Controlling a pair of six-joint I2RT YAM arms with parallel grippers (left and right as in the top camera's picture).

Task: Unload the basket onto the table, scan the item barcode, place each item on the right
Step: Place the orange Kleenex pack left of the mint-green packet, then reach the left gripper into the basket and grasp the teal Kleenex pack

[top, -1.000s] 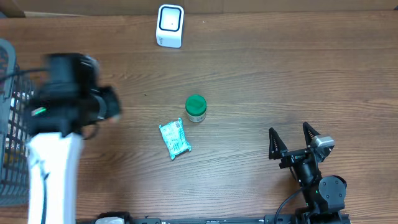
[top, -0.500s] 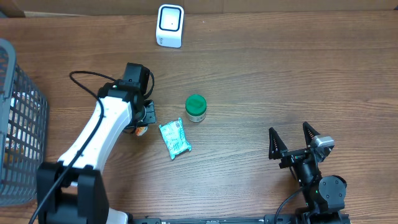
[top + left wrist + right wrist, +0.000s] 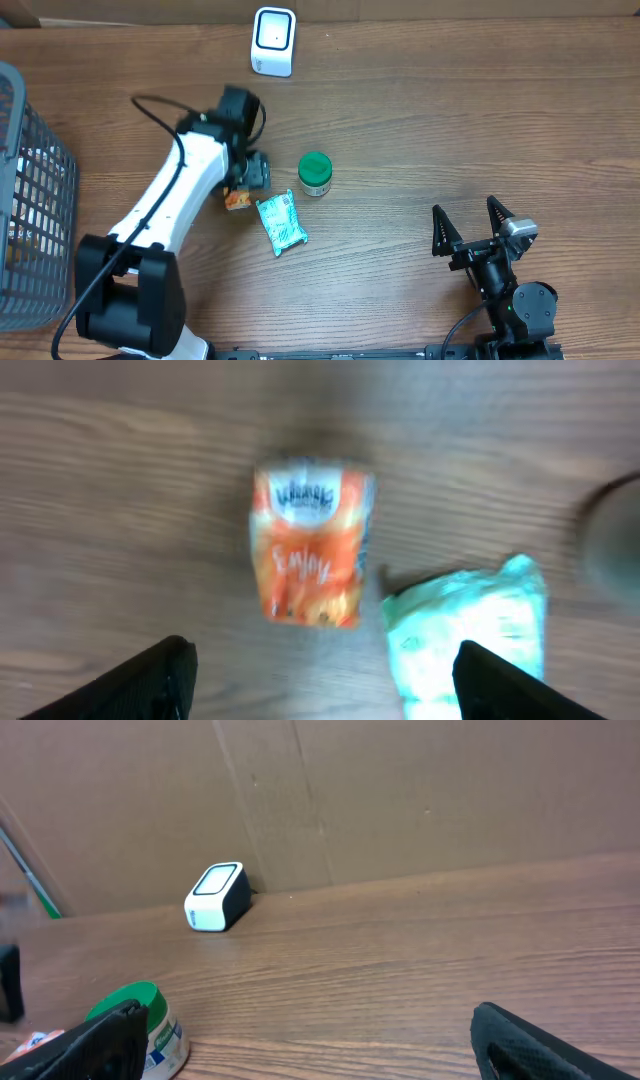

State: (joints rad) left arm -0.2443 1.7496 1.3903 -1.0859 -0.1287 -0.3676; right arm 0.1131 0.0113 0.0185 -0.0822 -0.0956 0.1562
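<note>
The left end effector (image 3: 322,660) is open. In the left wrist view its two dark fingertips (image 3: 160,678) stand wide apart at the bottom corners with nothing between them but bare wood and part of a teal packet. Just ahead of them an orange snack pouch (image 3: 310,545) lies flat on the bench (image 3: 420,110), printed face up, and neither finger touches it. The view is blurred, so the lettering is hard to read and no barcode can be made out.

Just beside the pouch, at its lower corner, lies a teal packet (image 3: 465,635). Whether the two touch cannot be told.

From overhead, the white left arm reaches diagonally from the near left edge towards the middle of the bench. Its wrist covers most of the orange pouch, so only a sliver shows beneath it. A green-lidded jar (image 3: 315,173) stands upright near the teal packet, on the side further from the robot.

The white barcode scanner (image 3: 273,41) sits at the far edge of the bench against a cardboard wall (image 3: 400,790), well apart from the pouch. A grey wire basket (image 3: 25,210) stands at the left edge.

The right end effector (image 3: 468,226) hangs near the bench's right front, its jaws spread wide and holding nothing.
</note>
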